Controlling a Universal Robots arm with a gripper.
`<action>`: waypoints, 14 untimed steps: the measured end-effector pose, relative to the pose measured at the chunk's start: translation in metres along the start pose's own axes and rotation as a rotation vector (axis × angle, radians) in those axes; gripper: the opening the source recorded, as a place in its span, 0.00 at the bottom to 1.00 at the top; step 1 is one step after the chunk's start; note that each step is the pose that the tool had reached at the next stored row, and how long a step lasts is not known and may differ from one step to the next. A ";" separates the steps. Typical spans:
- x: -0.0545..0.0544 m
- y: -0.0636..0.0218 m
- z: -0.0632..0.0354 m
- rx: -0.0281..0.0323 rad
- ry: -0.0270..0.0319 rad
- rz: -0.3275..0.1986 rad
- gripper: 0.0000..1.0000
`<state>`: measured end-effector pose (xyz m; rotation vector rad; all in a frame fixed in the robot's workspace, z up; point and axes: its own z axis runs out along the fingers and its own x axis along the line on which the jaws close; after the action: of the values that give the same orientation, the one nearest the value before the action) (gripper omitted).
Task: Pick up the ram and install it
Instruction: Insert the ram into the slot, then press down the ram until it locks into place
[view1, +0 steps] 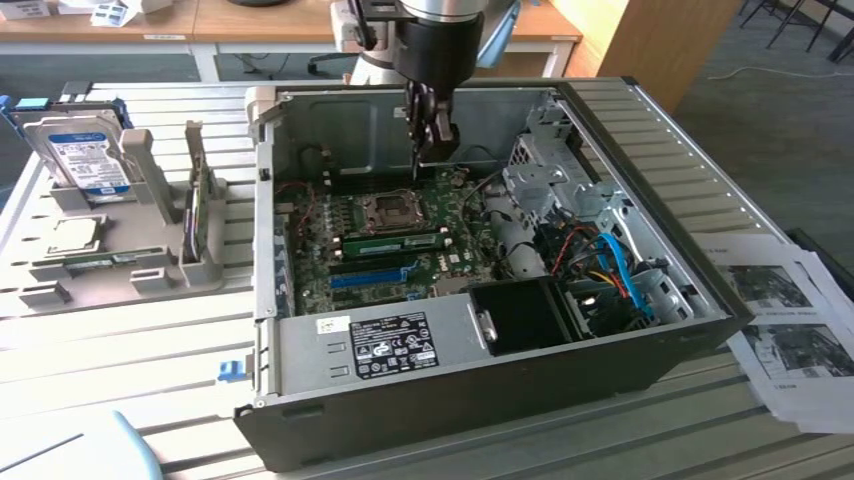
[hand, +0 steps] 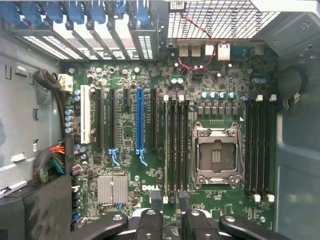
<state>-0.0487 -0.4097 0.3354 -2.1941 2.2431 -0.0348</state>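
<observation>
Dull metal, green board, plain paper

We see the computer case (view1: 334, 125) in dull grey sheet metal, the motherboard (hand: 215, 197) in green board with a slight sheen, a finned bare-metal heatsink (hand: 112, 189), a glossy blue plastic slot (hand: 139, 119), our tool (hand: 169, 200) in matt black, and white printed paper sheets (view1: 787, 320) on the pale ribbed desk (view1: 147, 345).

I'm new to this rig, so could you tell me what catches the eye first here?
An open computer case lies on the table, its green motherboard exposed. The gripper hangs open above the board, empty. A green ram stick sits between the processor socket and the bright-blue slot.
</observation>
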 end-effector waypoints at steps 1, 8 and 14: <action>0.000 -0.0006 0.0000 -0.0031 0.0001 0.000 0.24; 0.000 -0.0051 0.0000 -0.0278 0.0007 0.000 0.24; 0.000 -0.0052 0.0001 -0.0279 0.0006 0.000 0.24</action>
<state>-0.0435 -0.4097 0.3354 -2.2083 2.2573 -0.0042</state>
